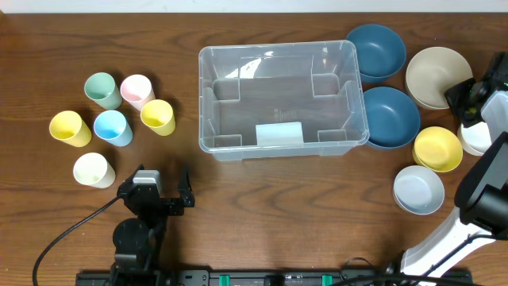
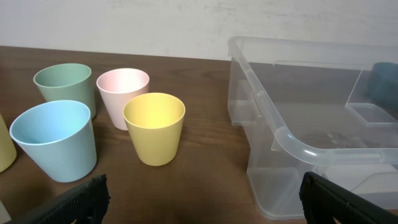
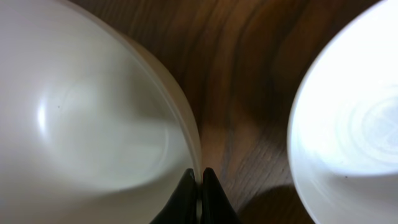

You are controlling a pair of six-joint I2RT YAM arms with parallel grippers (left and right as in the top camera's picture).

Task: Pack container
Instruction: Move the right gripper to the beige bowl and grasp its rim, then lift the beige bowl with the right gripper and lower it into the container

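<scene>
Container (image 1: 278,95) sits left of the right gripper (image 3: 200,183), which pinches the rim of a cream bowl (image 3: 93,124). The left gripper (image 2: 205,199) stands wide apart.

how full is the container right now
Empty: the container shows only its moulded ridges and pale label; all cups and bowls sit outside it.

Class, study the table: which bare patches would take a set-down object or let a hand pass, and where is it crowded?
Free: the tabletop in front of the container, between the left gripper and the front white bowl; also the strip between the container and the yellow cup nearest it. Crowded: the right side, bowls packed around the beige bowl.
</scene>
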